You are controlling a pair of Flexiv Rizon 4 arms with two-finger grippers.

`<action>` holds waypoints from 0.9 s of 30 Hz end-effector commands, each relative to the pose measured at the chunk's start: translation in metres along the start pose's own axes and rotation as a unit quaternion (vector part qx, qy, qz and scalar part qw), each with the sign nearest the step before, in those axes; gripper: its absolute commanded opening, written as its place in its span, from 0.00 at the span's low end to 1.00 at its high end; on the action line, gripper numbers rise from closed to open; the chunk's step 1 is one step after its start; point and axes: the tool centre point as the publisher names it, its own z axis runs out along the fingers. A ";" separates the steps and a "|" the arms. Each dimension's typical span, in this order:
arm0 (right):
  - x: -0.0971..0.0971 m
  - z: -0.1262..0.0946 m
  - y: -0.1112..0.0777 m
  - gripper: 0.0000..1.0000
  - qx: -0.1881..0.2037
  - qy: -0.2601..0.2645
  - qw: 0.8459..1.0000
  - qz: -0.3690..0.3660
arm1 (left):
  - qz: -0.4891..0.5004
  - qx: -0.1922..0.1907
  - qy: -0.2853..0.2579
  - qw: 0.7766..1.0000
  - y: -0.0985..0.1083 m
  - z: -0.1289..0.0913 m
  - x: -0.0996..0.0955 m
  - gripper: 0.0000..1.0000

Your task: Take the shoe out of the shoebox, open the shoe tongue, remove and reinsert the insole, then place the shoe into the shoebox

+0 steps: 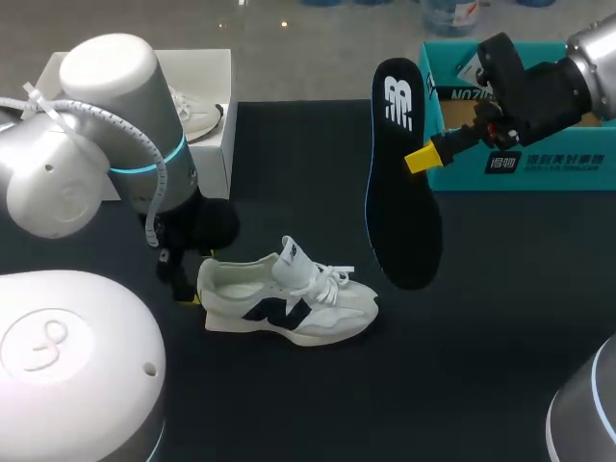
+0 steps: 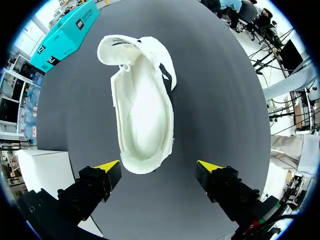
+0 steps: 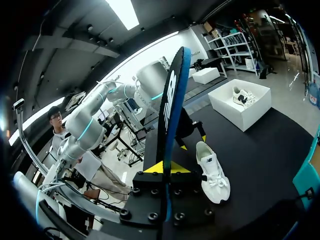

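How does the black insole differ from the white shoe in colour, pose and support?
The insole is black with a blue edge; the shoe is white with a dark mark. The insole hangs nearly upright in the air, while the shoe stands on its sole on the table. The right gripper is shut on the insole; nothing grips the shoe. Both are outside the white box and the teal box.

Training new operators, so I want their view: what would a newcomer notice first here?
The long black insole, held up in the air by the right claw near the teal box. Then the white shoe lying on its sole on the dark table, with the open left claw at its heel.
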 end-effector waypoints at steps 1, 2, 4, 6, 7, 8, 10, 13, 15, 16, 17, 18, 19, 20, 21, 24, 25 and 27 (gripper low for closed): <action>-0.001 0.002 0.001 0.00 0.001 0.000 1.000 0.000 | 0.000 -0.001 -0.001 1.000 0.001 -0.001 0.001 1.00; -0.001 0.002 0.001 0.00 0.001 0.000 1.000 0.000 | 0.005 0.003 0.000 1.000 -0.001 -0.001 0.001 1.00; -0.001 0.002 0.001 0.00 0.001 0.000 1.000 0.000 | 0.012 0.002 0.001 1.000 -0.006 -0.002 0.001 1.00; -0.001 0.002 0.001 0.00 0.001 0.000 1.000 0.000 | 0.015 0.010 0.005 1.000 -0.013 -0.005 -0.002 1.00; -0.001 0.002 0.001 0.00 0.001 0.000 1.000 0.000 | 0.013 0.010 0.003 1.000 -0.017 -0.006 -0.005 1.00; -0.001 0.002 0.001 0.00 0.001 0.000 1.000 0.000 | 0.008 0.019 0.004 1.000 -0.022 -0.007 -0.008 1.00; -0.001 0.002 0.001 0.00 0.001 0.000 1.000 0.000 | 0.007 0.019 0.009 1.000 -0.031 -0.008 -0.017 1.00; -0.001 0.002 0.001 0.00 0.001 0.000 1.000 0.000 | 0.011 0.022 0.015 1.000 -0.044 -0.004 -0.029 1.00; -0.001 0.002 0.001 0.00 0.001 0.000 1.000 0.000 | 0.011 0.026 0.013 1.000 -0.053 0.000 -0.038 1.00; -0.001 0.002 0.001 0.00 0.001 0.000 1.000 0.000 | 0.011 0.028 0.014 0.999 -0.058 0.004 -0.044 1.00; -0.001 0.002 0.001 0.00 0.001 0.000 1.000 0.000 | 0.006 0.032 0.010 0.999 -0.062 0.008 -0.051 1.00; -0.001 0.002 0.001 0.00 0.001 0.000 1.000 0.000 | 0.001 0.034 0.012 0.999 -0.067 0.013 -0.058 1.00; -0.001 0.002 0.001 0.00 0.001 0.000 1.000 0.000 | 0.008 0.048 0.019 0.999 -0.070 0.017 -0.063 1.00; -0.001 0.002 0.001 0.00 0.001 0.000 1.000 0.000 | 0.002 0.047 0.019 0.999 -0.073 0.021 -0.068 1.00; -0.001 0.002 0.001 0.00 0.001 0.000 1.000 0.000 | -0.006 0.046 0.022 0.999 -0.076 0.025 -0.072 1.00; -0.001 0.002 0.001 0.00 0.001 0.000 1.000 0.000 | -0.016 0.049 0.025 0.998 -0.083 0.036 -0.081 0.98; -0.001 0.002 0.001 0.00 0.001 0.000 1.000 0.000 | -0.014 0.053 0.026 0.998 -0.085 0.038 -0.083 0.97; -0.001 0.002 0.001 0.00 0.001 0.000 1.000 0.000 | -0.007 0.051 0.034 0.998 -0.088 0.043 -0.087 0.97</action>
